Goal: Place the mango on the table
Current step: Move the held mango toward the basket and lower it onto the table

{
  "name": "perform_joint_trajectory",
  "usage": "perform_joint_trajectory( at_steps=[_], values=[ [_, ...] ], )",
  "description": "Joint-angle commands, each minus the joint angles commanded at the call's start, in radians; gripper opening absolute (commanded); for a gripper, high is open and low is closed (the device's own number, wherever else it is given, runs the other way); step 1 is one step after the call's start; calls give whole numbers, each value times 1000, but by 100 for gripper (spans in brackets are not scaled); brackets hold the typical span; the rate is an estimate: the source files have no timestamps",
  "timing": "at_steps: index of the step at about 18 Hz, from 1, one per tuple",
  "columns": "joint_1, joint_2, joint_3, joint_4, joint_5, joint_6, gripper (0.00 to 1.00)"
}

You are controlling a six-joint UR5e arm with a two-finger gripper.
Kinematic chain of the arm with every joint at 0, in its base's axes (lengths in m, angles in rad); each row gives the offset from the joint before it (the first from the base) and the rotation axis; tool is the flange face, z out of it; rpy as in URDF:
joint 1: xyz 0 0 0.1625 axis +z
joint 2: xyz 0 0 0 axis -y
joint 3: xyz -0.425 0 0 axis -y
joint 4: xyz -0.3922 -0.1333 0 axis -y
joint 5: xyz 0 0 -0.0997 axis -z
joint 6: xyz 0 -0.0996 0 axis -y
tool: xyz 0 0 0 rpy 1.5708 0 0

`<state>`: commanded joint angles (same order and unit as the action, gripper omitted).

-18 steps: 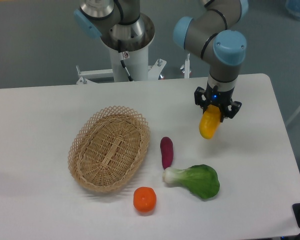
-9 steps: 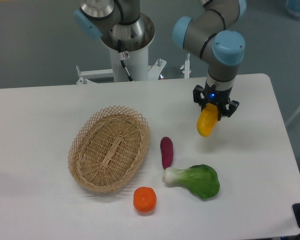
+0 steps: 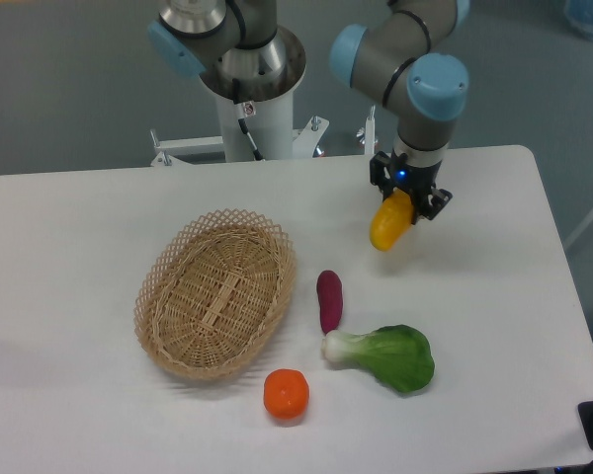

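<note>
Your gripper (image 3: 407, 195) is clamping the mango (image 3: 388, 225) by its upper end, so the fruit is hanging tilted, yellow tip down, above the table (image 3: 494, 296) toward the far right corner. Holding it by one end is leaving the free end clear to touch down first. It is not resting on the white matte surface yet. Nearer the front edge, an eggplant (image 3: 329, 300), a bok choy (image 3: 385, 356), an orange (image 3: 286, 393) and a wicker basket (image 3: 215, 292) are lying well apart from it. Grey floor is showing beyond.
</note>
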<state>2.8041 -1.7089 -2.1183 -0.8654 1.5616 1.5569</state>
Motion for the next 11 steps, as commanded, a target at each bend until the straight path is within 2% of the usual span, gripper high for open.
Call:
perform_joint_trajectory(
  at_steps=[3, 11],
  values=[
    [0, 14, -38, 26, 12, 34, 47],
    [-5, 14, -52, 26, 40, 37, 58]
  ],
)
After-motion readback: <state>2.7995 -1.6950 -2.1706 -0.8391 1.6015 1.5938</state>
